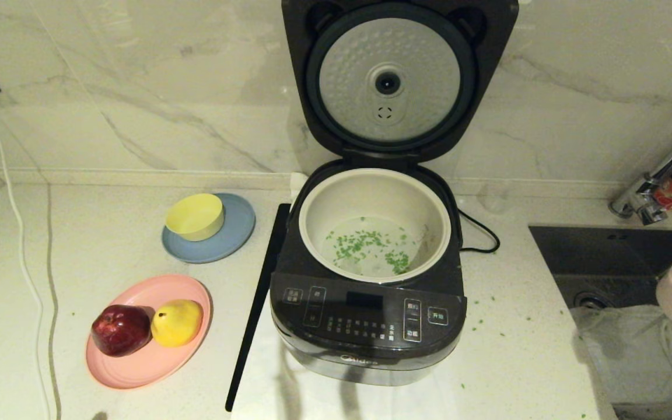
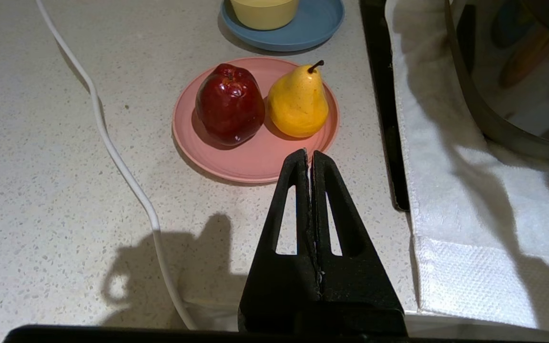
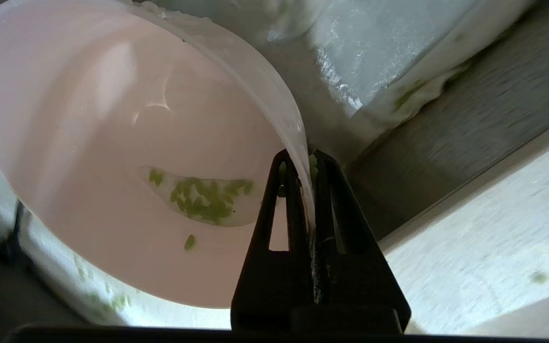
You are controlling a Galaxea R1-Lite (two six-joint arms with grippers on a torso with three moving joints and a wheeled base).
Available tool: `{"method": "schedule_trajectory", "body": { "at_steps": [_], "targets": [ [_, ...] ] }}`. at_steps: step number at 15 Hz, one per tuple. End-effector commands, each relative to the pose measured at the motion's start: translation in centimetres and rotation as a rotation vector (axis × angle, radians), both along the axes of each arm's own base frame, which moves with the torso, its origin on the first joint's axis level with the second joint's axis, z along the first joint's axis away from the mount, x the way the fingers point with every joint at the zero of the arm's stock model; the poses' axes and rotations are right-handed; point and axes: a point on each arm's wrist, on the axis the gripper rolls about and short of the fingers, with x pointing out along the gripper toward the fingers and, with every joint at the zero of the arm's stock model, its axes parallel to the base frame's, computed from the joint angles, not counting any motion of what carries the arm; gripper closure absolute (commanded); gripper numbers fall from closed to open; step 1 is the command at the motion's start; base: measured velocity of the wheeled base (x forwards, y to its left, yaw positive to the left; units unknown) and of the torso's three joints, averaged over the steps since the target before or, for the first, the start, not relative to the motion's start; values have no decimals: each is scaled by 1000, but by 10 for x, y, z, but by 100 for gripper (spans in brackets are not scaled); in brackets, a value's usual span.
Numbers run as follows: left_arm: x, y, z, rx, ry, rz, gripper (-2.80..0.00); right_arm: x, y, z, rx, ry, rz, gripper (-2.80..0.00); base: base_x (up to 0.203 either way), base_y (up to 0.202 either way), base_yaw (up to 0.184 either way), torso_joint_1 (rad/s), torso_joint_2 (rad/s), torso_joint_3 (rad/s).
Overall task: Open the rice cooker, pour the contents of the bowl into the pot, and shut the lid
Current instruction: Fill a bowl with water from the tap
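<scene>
on the pale speckled countertop (image 1: 108, 233) the dark grey midea rice cooker (image 1: 368, 318) stood with its lid (image 1: 391, 81) swung fully upright against the marble wall, the dimpled silver disc on its underside facing forward. inside, the cream-white inner pot (image 1: 312, 216) sat in place with a scatter of small green chopped bits (image 1: 371, 245) lying on its bottom, and a few more green specks lay loose on the counter to the cooker's right. judging from this, opening was done and most of the pouring looked done too; closing the lid remained. the pale pink bowl (image 3: 112, 143) was well off to the right of the cooker, over the white cloth by the dark sink (image 1: 616, 256), showing only at the right edge of the head view. the right gripper (image 3: 310, 159) held it there, its two black fingers (image 3: 286, 190) closed almost together on the bowl's thin rim, one inside and one outside. the bowl was tilted, and a small clump of green bits clung to its inner wall with what looked like a little liquid, so it was not quite emptied. the left gripper (image 2: 309, 155) hung idle near the pink plate (image 2: 250, 164) bearing a red apple (image 2: 229, 105) and a yellow pear (image 2: 298, 102), its fingers pressed shut on nothing. beyond the plate a yellow bowl (image 1: 195, 217) rested on a blue plate (image 1: 237, 233).
</scene>
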Motion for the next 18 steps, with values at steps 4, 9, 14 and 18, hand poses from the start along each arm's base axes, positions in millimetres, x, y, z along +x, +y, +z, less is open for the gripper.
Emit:
{"method": "schedule_trajectory", "body": {
  "at_steps": [4, 9, 14, 18],
  "targets": [
    [1, 0, -3, 1, 9, -1, 0, -8, -58, -29, 85, 4, -115, 0, 0, 0, 0, 0, 0, 0],
    [1, 0, -3, 1, 9, 0, 0, -15, -102, -47, 97, 5, -197, 0, 0, 0, 0, 0, 0, 0],
    [1, 0, -3, 1, 9, 1, 0, -3, -122, -68, 123, 18, -207, 0, 0, 0, 0, 0, 0, 0],
    [1, 0, -3, 1, 9, -1, 0, 11, -135, -72, 114, 3, -208, 0, 0, 0, 0, 0, 0, 0]
  ]
}}
